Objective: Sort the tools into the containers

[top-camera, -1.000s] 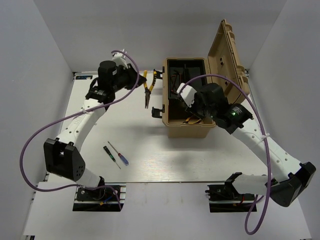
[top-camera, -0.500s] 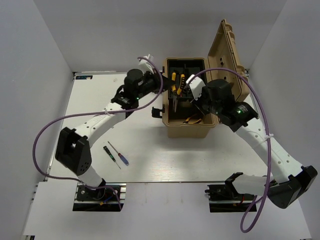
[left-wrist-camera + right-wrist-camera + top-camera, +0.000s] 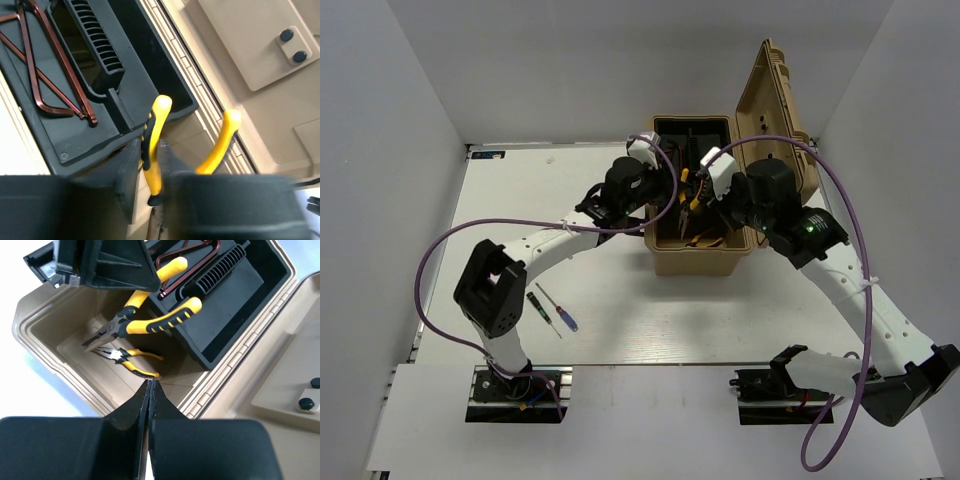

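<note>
1. White counter (image 3: 620, 330). On it stands a tan plastic toolbox (image 3: 700, 262), lid up, with a black inner tray (image 3: 235, 300) seated in its far part.
2. Left arm reaches across to the toolbox from its left side, with the wrist above the left rim. Right arm is bent, with its wrist above the toolbox's right half.
3. Left gripper (image 3: 149, 170): fingers pinch one handle of the yellow-handled pliers (image 3: 165, 322), which hang over the open toolbox.
4. Key relation: the pliers' long axis runs from the handles above the tray down to the nose over the toolbox's deep tan well. The left arm has them, so the drop looks to be its job.
5. Right gripper (image 3: 150, 387): fingers pressed together and empty, pointing down into the toolbox.
6. A smaller pair of yellow-handled pliers (image 3: 131, 360) lies on the toolbox floor, below the held nose.
7. Blue-handled screwdriver (image 3: 564, 318) and green-handled screwdriver (image 3: 537, 302) lie on the counter, well left of the toolbox and nearer the left arm.
</note>
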Controlling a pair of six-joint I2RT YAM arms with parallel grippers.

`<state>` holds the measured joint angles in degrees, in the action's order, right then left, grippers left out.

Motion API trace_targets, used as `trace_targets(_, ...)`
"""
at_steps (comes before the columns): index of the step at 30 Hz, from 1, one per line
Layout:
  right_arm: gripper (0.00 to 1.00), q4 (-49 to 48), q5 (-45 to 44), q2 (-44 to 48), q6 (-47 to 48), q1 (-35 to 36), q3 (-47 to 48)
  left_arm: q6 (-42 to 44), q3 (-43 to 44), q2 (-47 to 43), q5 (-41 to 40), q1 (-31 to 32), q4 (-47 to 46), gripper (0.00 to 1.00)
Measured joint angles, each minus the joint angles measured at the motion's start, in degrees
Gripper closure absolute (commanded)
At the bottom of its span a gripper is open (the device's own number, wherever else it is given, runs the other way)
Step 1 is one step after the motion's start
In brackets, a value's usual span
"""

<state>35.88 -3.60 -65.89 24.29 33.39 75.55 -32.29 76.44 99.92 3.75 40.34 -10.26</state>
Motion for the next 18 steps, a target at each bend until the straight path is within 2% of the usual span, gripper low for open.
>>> trace_targets(2, 1.00, 0.0, 0.6, 0.0, -0.1, 0.0, 0.0, 1.5, -0.1, 0.0, -0.3, 0.2, 0.0, 0.41)
trace_targets(8, 1.00, 0.2, 3.1, 0.0, -0.2, -0.4, 0.0, 4.9, -1.3, -1.5, -1.5, 0.7, 0.4, 0.37)
trace_targets(10, 0.96, 0.4, 4.9, 0.0, -0.2, -0.5, 0.0, 6.0, -1.6, -2.7, -2.2, 0.8, 1.4, 0.39)
trace_targets(11, 0.87, 0.6, 5.9, 0.0, -0.2, -0.5, 0.0, 6.4, -1.8, -3.9, -2.8, 0.8, 2.3, 0.41)
trace_targets(13, 0.78, 1.4, 9.0, -0.1, 0.0, -0.7, 0.0, 7.3, -2.2, -6.6, -4.7, 0.8, 3.9, 0.59)
trace_targets(14, 0.74, 1.8, 10.5, -0.2, 0.2, -0.7, 0.0, 7.5, -2.9, -8.8, -5.9, 0.8, 4.7, 0.72)
trace_targets(15, 0.71, 2.3, 12.0, -0.3, 0.3, -0.7, 0.0, 8.2, -4.3, -12.6, -8.3, 0.8, 6.5, 0.93)
trace_targets(16, 0.70, 2.9, 13.6, -0.5, 0.6, -0.7, 0.0, 7.7, -5.1, -14.8, -9.9, 0.8, 7.4, 1.00)
trace_targets(18, 0.70, 3.6, 17.9, -1.6, 0.7, -0.5, 0.0, 7.4, -8.6, -22.7, -14.7, 0.8, 10.4, 1.00)
